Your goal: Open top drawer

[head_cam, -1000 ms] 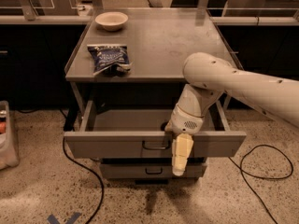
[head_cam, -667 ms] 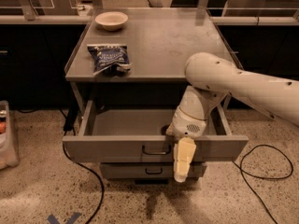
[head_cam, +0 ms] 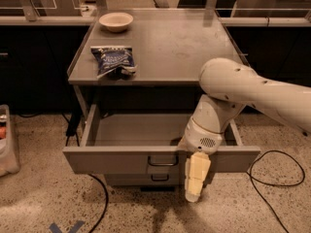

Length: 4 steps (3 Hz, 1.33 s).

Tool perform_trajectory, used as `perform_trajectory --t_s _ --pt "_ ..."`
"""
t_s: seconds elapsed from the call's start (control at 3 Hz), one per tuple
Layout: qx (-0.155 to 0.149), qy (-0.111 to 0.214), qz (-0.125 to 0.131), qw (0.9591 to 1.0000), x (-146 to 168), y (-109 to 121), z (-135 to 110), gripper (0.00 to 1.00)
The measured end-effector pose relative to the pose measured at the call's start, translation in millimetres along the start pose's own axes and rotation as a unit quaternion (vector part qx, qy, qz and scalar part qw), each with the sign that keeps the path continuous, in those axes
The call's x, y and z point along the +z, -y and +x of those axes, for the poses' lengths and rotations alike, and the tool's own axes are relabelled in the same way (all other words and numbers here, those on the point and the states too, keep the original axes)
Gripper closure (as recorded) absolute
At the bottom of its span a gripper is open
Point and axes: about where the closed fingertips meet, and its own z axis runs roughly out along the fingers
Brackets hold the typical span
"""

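Observation:
The top drawer [head_cam: 112, 160] is a wide grey drawer under the grey table top [head_cam: 170, 42]. It stands pulled far out, and its inside looks empty. Its small dark wire handle [head_cam: 163, 160] sits at the centre of the front panel. My gripper [head_cam: 196, 177] hangs down in front of the front panel, just right of the handle, with its cream tip pointing at the floor. My white arm [head_cam: 243, 89] reaches in from the right, over the drawer's right side. A narrower lower drawer [head_cam: 127, 179] shows just beneath, closed.
A white bowl [head_cam: 115, 21] and a blue snack bag [head_cam: 112, 59] lie on the table top. Black cables run over the speckled floor at the right [head_cam: 272, 181] and the left [head_cam: 99, 198]. A bin [head_cam: 7, 140] stands at the far left. Dark counters line the back.
The top drawer has slid further out toward the camera. My gripper has moved with its front panel, a little nearer.

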Motion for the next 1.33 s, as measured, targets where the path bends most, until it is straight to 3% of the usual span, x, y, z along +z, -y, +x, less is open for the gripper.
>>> perform_trajectory --t_s 0.33,0.67,1.0,1.33 --pt "-0.004 -0.013 0.015 0.9998 0.6 12.4 -2.0 0.0" --pt "-0.016 -0.029 0.015 0.9994 7.8 31.1 -11.3 0.0" --pt "-0.014 -0.037 -0.026 0.9989 28.1 30.4 -7.6 0.0" --pt "-0.011 -0.037 -0.036 0.9986 27.8 25.6 -5.8 0.0"
